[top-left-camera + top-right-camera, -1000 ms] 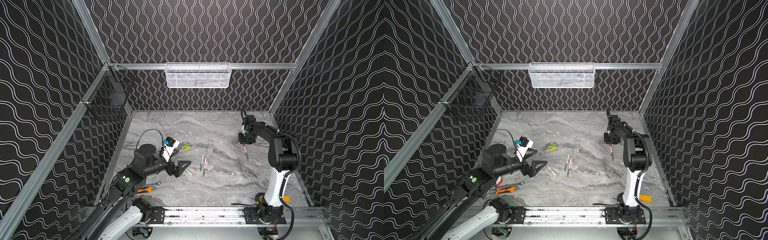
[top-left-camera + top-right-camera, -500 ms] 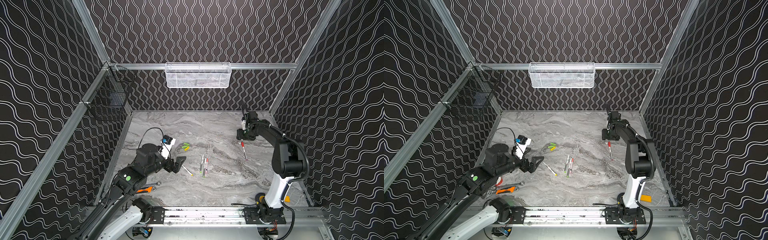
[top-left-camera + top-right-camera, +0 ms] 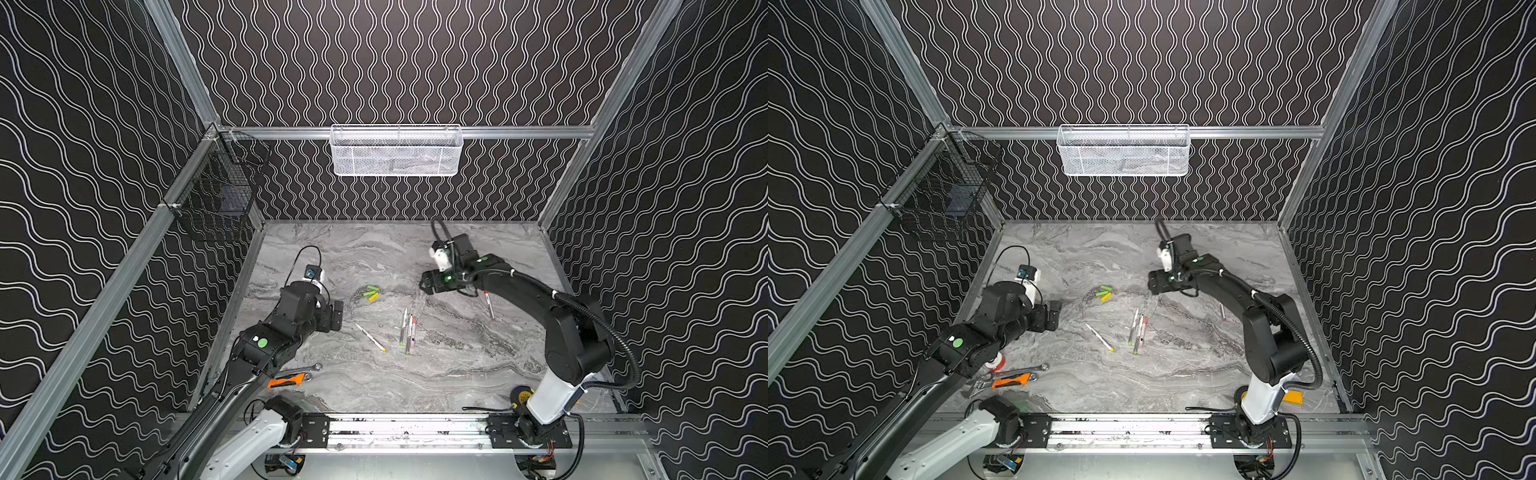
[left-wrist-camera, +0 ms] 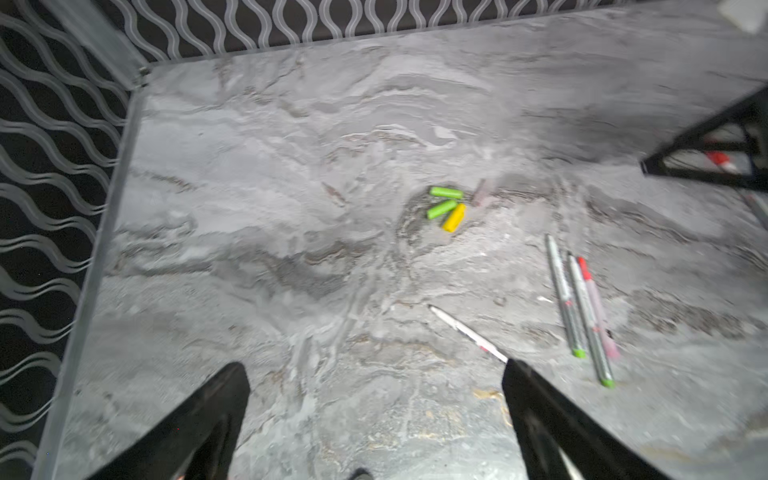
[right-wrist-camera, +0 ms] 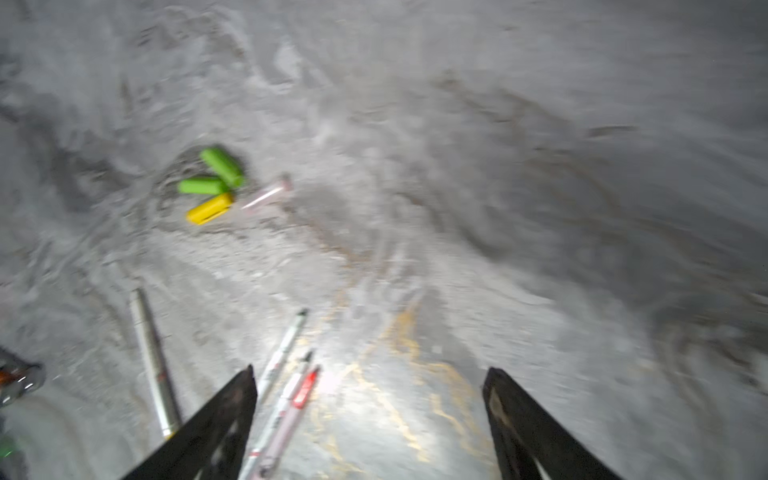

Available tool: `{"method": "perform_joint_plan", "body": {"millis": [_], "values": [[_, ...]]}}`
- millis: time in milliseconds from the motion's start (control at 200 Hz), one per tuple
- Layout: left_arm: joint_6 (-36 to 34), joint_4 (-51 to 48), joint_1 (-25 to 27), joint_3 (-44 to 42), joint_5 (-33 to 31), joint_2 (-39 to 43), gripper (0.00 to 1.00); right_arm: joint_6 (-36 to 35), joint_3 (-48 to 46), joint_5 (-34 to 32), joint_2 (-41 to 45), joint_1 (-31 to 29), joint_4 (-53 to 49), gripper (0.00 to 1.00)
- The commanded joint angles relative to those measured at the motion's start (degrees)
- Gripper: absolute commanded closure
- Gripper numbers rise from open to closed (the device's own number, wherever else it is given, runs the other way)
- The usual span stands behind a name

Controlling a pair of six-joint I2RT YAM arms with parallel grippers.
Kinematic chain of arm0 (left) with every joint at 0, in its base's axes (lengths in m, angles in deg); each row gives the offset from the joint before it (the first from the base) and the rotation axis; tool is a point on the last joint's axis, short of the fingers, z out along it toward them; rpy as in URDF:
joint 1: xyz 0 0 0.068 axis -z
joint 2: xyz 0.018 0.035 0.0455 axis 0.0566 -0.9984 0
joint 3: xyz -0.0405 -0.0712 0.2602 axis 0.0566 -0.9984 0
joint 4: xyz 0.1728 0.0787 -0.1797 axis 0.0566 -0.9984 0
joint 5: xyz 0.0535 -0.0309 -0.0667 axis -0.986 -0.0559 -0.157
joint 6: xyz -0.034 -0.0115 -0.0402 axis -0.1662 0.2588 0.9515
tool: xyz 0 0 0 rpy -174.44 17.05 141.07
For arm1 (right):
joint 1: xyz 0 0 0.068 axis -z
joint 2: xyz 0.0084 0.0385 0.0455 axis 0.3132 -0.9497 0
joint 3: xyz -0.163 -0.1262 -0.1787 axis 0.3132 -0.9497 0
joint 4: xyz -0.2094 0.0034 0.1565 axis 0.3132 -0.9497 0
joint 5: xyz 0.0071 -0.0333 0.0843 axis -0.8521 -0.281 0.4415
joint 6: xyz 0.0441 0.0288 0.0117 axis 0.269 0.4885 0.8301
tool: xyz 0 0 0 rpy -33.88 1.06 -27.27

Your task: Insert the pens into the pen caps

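Centrally: thin grey pens point(image 3: 408, 330), coloured tips; stubby green, yellow caps point(image 3: 371, 293).

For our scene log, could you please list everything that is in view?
pen caps: three, two green and one yellow, clustered mid-table
pinkish piece: one, pale, beside the caps; blurred
pens: five, white-grey; three together at centre, one left of them, one red-ended at right
wrench: one, silver, front left
orange-handled tool: one, orange, beside the wrench
mesh basket: one, white, back rail
wire basket: one, black, left rail
table: one, grey marble
left gripper: one, black, open, left of the pens
right gripper: one, black, open, right of the caps
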Motion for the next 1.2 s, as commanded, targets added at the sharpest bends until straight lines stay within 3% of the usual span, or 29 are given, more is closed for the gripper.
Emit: {"method": "perform_joint_plan", "body": {"millis": [0,160,320,470,671,1191], "values": [[2.47,-1.31,-1.44,0.61,-4.7,-0.18,0.01,3.88,-0.09,1.17,-1.44,-4.35,6.42,0.13],[3.87,-2.95,-2.8,0.81,-9.16,0.44,0.01,9.47,5.07,2.03,-7.39,-8.62,6.6,0.15],[4.02,-2.58,-3.36,0.55,-9.49,1.97,0.01,15.14,11.24,-2.66,-14.65,-11.53,5.8,0.17],[3.66,-2.22,-3.42,0.46,-8.9,2.58,0.01,18.6,17.32,-6.65,-20.46,-12.34,3.62,0.26],[3.37,-1.75,-3.52,0.38,-8.23,2.87,0.01,19.2,25.25,-10.13,-26.43,-13.94,-0.5,0.38],[3.2,-0.95,-3.74,0.15,-6.79,3.73,0.01,18.43,31.78,-15.24,-32.13,-16.12,-4.92,0.43]]}}
